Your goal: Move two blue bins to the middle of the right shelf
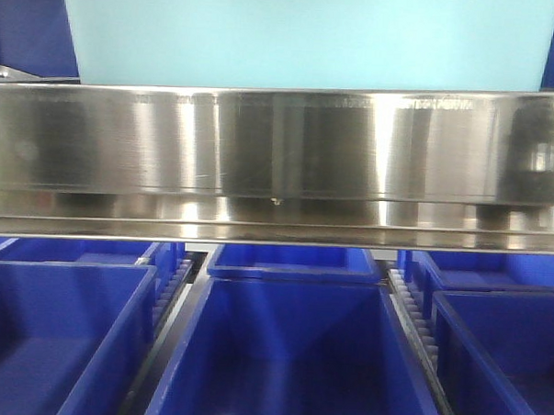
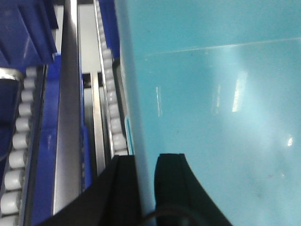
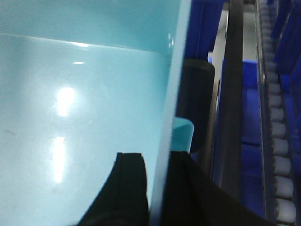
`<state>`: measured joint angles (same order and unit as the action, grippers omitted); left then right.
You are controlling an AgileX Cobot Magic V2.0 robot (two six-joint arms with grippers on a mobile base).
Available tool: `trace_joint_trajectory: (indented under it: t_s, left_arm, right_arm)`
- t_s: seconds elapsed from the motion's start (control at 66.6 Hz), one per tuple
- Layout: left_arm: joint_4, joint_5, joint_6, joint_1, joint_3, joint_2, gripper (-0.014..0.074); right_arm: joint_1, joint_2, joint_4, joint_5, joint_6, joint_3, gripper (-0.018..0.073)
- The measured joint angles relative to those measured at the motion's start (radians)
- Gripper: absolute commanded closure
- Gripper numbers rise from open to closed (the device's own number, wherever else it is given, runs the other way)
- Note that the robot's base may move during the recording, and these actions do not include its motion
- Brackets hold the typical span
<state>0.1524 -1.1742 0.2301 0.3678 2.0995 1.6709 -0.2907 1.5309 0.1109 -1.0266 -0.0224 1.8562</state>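
Closest in, the left tool (image 2: 146, 159) straddles one side wall of a pale blue bin (image 2: 211, 94), one black finger on each face and pressed against it. The right tool (image 3: 155, 157) pinches the opposite wall the same way, so both arms carry the bin between them. Just outside each wall, a roller track (image 2: 110, 94) of the right shelf (image 1: 93, 204) runs alongside, which suggests the bin is already within the rack's width. In the front view the bin sits above and behind the broad steel front rail (image 1: 280, 143). Its base is hidden, so I cannot tell whether it rests on the rollers. Lower and further back, dark blue bins (image 1: 289, 346) fill the level beneath. By my reading, this bin is at or nearly at its place but not yet released. Only one pale bin is clearly visible, so the second seems left to do, unless it is nested inside.
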Motion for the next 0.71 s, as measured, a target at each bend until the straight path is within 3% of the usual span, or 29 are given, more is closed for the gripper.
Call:
trace_joint_trajectory:
  t_s: [0.406, 0.466, 0.571, 0.676, 0.706]
  left_arm:
    - [0.0, -0.031, 0.0, 0.0, 0.0, 0.054, 0.0703]
    - [0.0, -0.031, 0.0, 0.0, 0.0, 0.054, 0.0671]
    - [0.0, -0.031, -0.004, 0.0, 0.0, 0.054, 0.0538]
    - [-0.002, -0.027, -0.013, 0.0, 0.0, 0.054, 0.0311]
    - [-0.002, -0.025, -0.015, 0.0, 0.0, 0.054, 0.0246]
  right_arm:
    - [0.0, 0.042, -0.004, -0.033, -0.002, -0.01, 0.0683]
    - [0.0, 0.042, -0.004, -0.033, -0.002, -0.01, 0.0608]
    - [0.0, 0.042, -0.002, -0.035, -0.002, -0.01, 0.0363]
    - [0.0, 0.042, 0.002, -0.033, 0.001, -0.01, 0.0086]
    - [0.0, 0.042, 0.002, -0.033, 0.001, -0.01, 0.0044]
